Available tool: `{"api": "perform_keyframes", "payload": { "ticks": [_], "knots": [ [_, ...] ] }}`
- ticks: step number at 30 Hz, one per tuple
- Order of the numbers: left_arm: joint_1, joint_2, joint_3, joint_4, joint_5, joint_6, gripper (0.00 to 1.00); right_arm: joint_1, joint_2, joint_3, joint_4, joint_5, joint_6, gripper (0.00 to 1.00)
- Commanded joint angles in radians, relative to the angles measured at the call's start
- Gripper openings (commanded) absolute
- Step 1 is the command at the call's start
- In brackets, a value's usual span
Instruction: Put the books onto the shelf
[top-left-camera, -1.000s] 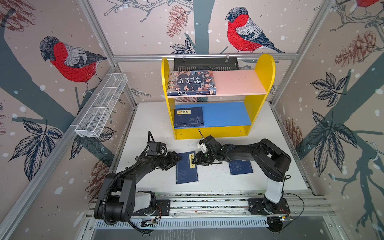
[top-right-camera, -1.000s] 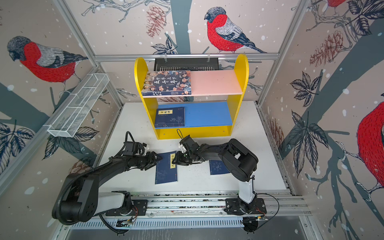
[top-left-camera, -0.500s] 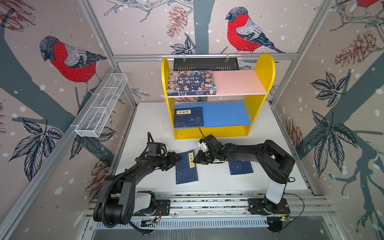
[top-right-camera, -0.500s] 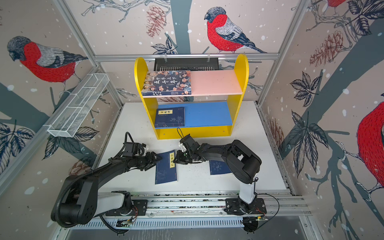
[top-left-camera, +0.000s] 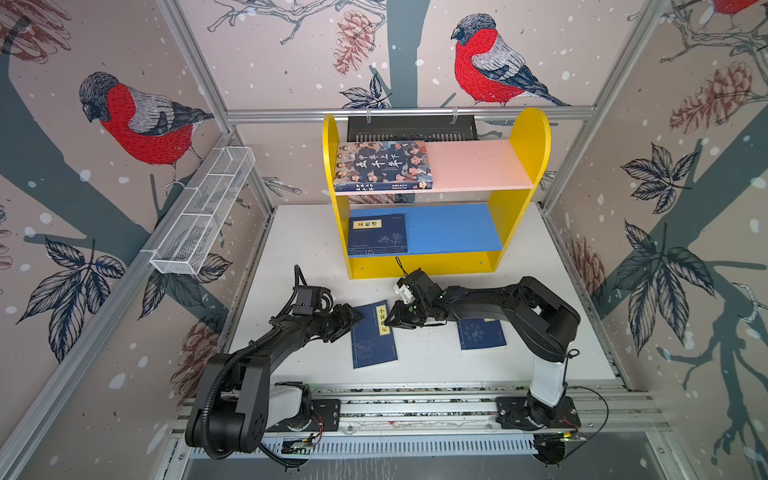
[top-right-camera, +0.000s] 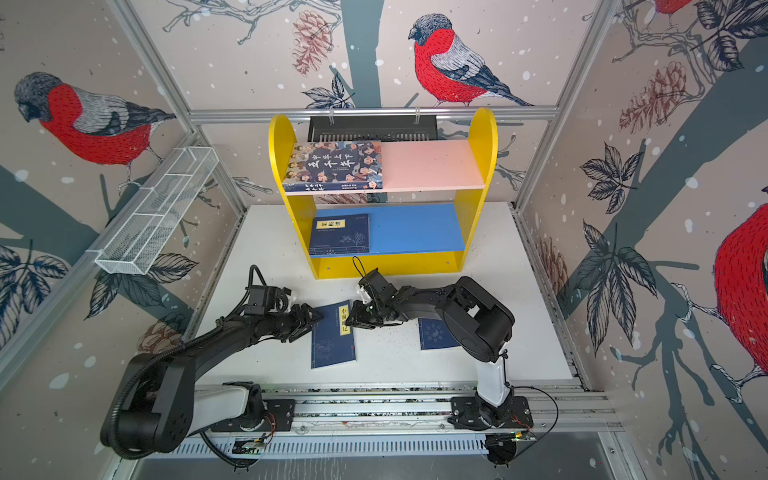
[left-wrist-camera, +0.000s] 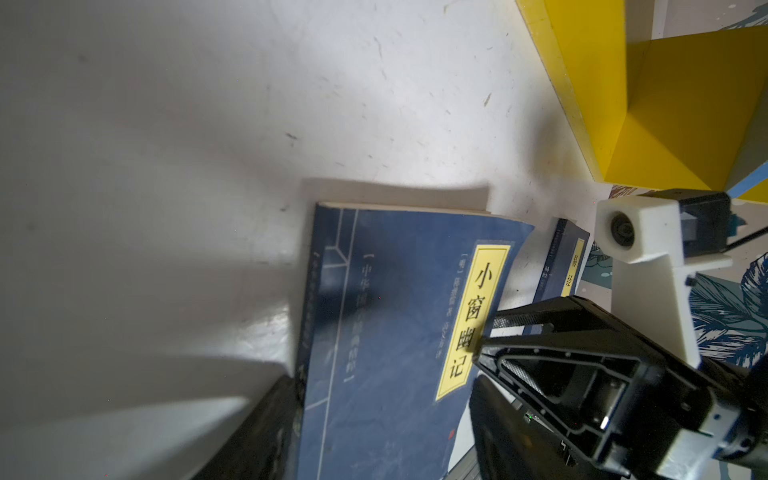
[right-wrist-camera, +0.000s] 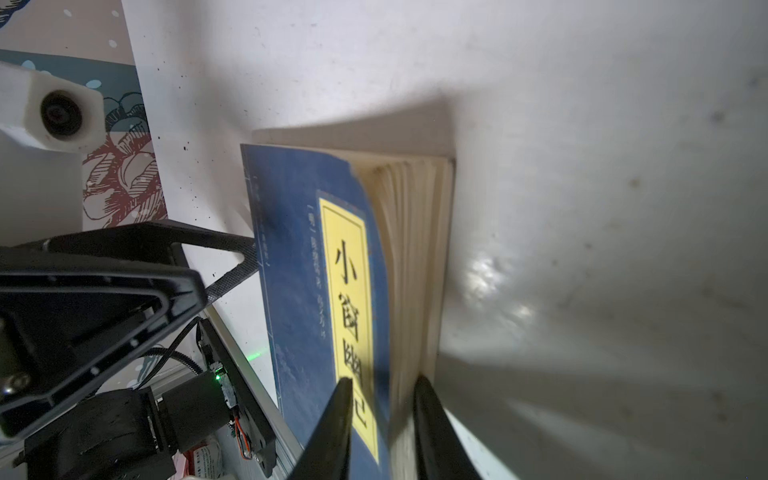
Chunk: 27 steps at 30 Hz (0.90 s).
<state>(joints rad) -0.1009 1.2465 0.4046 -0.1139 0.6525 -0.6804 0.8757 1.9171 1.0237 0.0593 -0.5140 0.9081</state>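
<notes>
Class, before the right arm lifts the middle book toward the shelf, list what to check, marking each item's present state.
1. Right pincer closed on middle navy book at its page edge: ok.
2. All pages pinched, not just cover: cannot tell.
3. Left pincer open, tip at spine edge: ok.
4. Blue lower board has free room beside shelved navy book: ok.
5. Second table book free of right arm: not ok, partly beneath it.

Central book on table, before shelf

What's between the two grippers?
The navy book: left gripper at its left edge, right gripper on its right edge. Shows in both top views.
</notes>
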Motion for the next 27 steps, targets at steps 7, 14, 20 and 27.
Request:
{"api": "perform_keyframes", "payload": {
  "ticks": [7, 14, 20, 27],
  "knots": [
    [0.003, -0.007, 0.0, 0.026, 0.02, -0.02, 0.68, -0.005, -0.007, 0.003, 0.014, -0.007, -0.036, 0.01],
    [0.035, -0.029, 0.005, -0.004, 0.015, -0.007, 0.68, -0.043, -0.089, -0.053, 0.081, -0.082, -0.031, 0.0],
    [0.036, -0.025, -0.021, 0.036, 0.052, -0.023, 0.66, -0.077, -0.107, -0.086, 0.14, -0.167, -0.017, 0.0],
    [0.005, -0.003, -0.053, 0.102, 0.112, -0.051, 0.63, -0.076, -0.081, -0.07, 0.14, -0.213, -0.027, 0.0]
  ]
}}
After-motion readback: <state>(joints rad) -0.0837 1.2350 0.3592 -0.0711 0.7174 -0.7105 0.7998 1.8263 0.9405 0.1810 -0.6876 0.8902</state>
